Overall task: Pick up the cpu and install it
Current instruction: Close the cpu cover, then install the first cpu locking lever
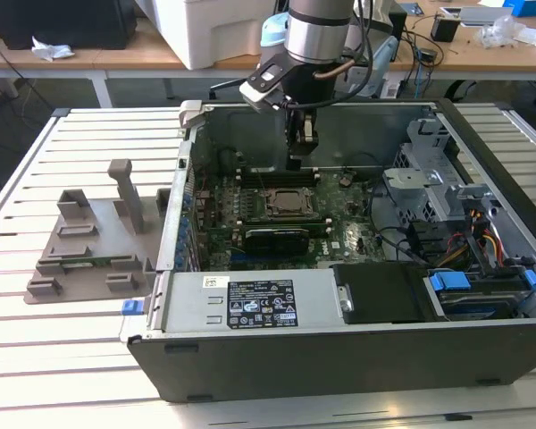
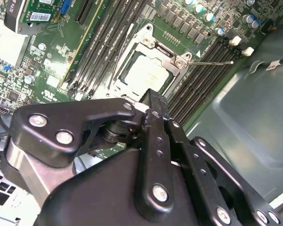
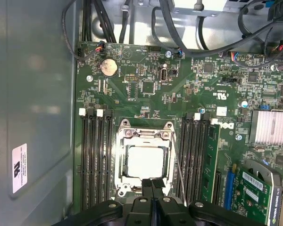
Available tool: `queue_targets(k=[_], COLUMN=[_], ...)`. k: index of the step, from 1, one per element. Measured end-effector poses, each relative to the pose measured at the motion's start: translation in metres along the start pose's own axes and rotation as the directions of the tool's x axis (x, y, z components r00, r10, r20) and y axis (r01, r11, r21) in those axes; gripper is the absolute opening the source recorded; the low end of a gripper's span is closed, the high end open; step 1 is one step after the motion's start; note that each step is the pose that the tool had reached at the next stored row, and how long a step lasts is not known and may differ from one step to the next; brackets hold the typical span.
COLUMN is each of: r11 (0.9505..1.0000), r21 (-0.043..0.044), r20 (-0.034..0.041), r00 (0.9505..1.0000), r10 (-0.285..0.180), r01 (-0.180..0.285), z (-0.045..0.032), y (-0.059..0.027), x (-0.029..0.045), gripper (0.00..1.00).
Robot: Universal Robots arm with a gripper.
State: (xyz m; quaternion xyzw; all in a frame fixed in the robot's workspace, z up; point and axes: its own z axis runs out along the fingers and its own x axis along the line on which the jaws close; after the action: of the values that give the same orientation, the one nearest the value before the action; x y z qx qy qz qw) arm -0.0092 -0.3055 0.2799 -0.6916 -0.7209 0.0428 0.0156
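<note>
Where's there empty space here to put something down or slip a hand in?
The slatted table is bare on the near side of the grey shroud and the computer case. Inside, a plain metal panel lies bare beside the memory slots. The motherboard is packed, the gripper hangs near the cpu, and cables crowd the exterior view's right.

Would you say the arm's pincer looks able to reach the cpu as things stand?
Probably yes: the pincer hangs over the socket, and nothing covers the top of the cpu, though the jaws stand shut.
</note>
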Motion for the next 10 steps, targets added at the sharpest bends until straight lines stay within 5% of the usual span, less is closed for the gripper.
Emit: queue_targets(k=[10], r11=[1.0000], r21=[0.0000], r20=[-0.0002], r00=[1.0000], r10=[0.000], r01=[0.000], z=[0.0000], y=[0.0000], x=[0.0000], gripper=[0.11])
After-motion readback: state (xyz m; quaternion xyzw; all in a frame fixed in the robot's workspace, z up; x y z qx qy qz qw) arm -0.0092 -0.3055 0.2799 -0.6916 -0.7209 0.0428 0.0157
